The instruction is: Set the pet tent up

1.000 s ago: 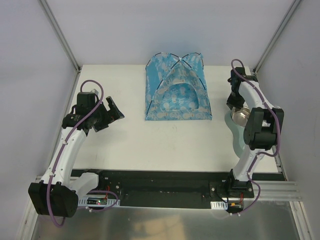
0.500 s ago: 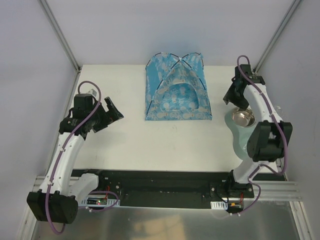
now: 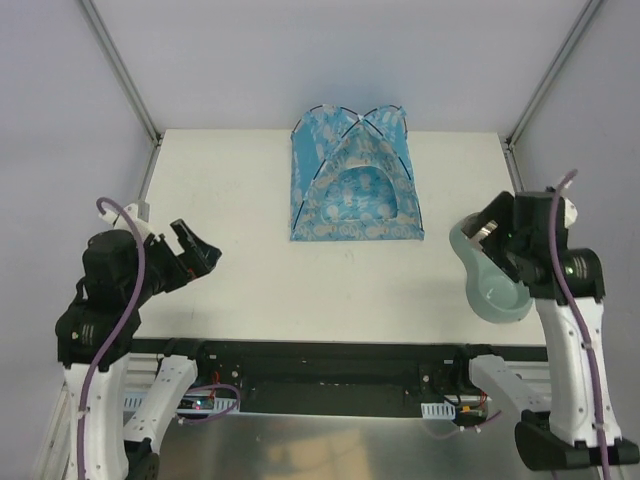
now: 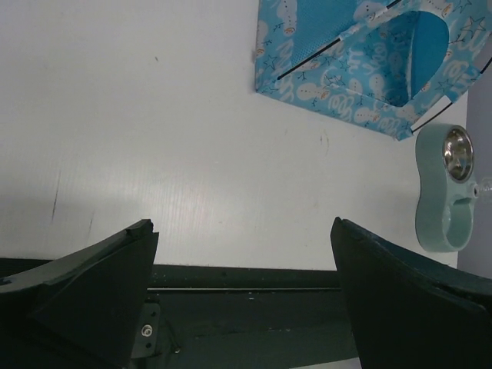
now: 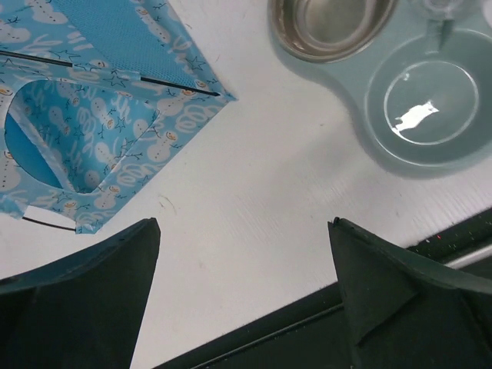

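Observation:
The pet tent (image 3: 352,180) stands upright at the back middle of the white table (image 3: 250,200), blue with pale print, black crossed poles and its arched doorway facing the near edge. It also shows in the left wrist view, pet tent (image 4: 361,61), and in the right wrist view, pet tent (image 5: 92,115). My left gripper (image 3: 200,250) hangs open over the near left of the table, well apart from the tent, left gripper (image 4: 242,224) with nothing between its fingers. Off the tent's right corner, my right gripper (image 3: 487,232) is open and empty, right gripper (image 5: 242,223).
A pale green double pet feeder (image 3: 497,290) lies at the right edge, under the right wrist. It holds a steel bowl (image 5: 330,23) and a water dish (image 5: 430,100). The black base rail (image 3: 330,365) runs along the near edge.
Both arms have drawn back toward the near edge and risen. The right gripper left the steel bowl's spot and its jaws went from narrow to wide open.

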